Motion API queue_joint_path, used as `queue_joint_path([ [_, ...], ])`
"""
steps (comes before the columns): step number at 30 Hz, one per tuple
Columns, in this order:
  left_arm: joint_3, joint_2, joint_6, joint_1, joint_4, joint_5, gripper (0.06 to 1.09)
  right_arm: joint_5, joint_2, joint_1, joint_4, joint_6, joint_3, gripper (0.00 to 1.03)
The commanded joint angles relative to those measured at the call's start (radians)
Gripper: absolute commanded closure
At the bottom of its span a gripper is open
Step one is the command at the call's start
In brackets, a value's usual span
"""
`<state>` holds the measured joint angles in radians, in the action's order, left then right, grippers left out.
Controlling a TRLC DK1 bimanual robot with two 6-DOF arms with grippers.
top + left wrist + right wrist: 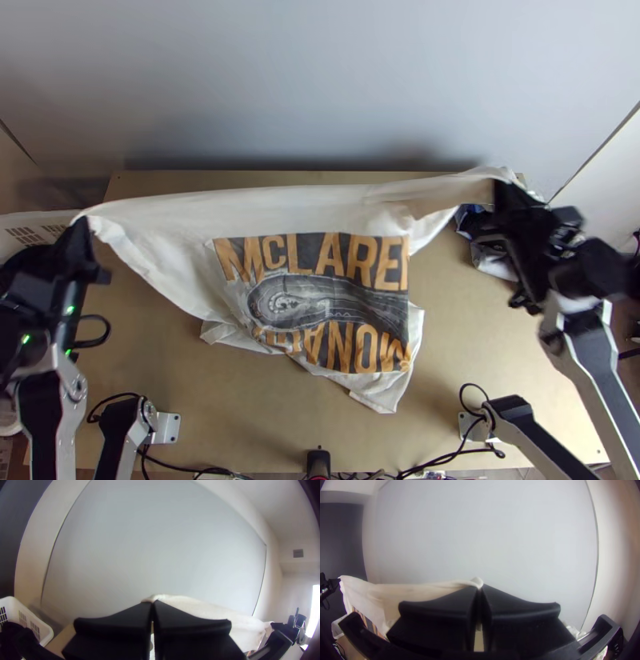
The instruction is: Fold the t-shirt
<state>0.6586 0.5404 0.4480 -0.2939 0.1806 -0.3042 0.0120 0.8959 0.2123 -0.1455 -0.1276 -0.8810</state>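
T-shirt [280,210], white, printed front; held up between two claws, above the table [144,376].
Left claw [152,602]: closed on one corner. Right claw [480,586]: closed on another; edge stretched between, lower part drooping, creased. Handling: keep edge taut, lower both claws evenly, draw the cloth so the bottom spreads flat before folding; risk, a hem doubled under. By view: top, the print [320,300] and crumpled lower hem; left wrist, wall vent [298,553].
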Motion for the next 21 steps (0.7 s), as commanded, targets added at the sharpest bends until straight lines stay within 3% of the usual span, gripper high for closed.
queue_joint_path([
  [1, -0.096, 0.194, -0.092, 0.102, 0.131, 0.102, 1.05, 0.025, 0.216, 0.019, -0.197, 0.048, 0.085, 1.0],
  [7, -0.067, 0.429, -0.129, 0.193, 0.26, 0.192, 1.05, 0.028, 0.437, -0.014, -0.289, 0.077, 0.03, 1.0],
  [21, 0.263, 1.006, -0.132, 0.282, 0.384, 0.277, 1.05, 0.088, 0.893, -0.021, -0.325, 0.12, -0.288, 1.0],
])
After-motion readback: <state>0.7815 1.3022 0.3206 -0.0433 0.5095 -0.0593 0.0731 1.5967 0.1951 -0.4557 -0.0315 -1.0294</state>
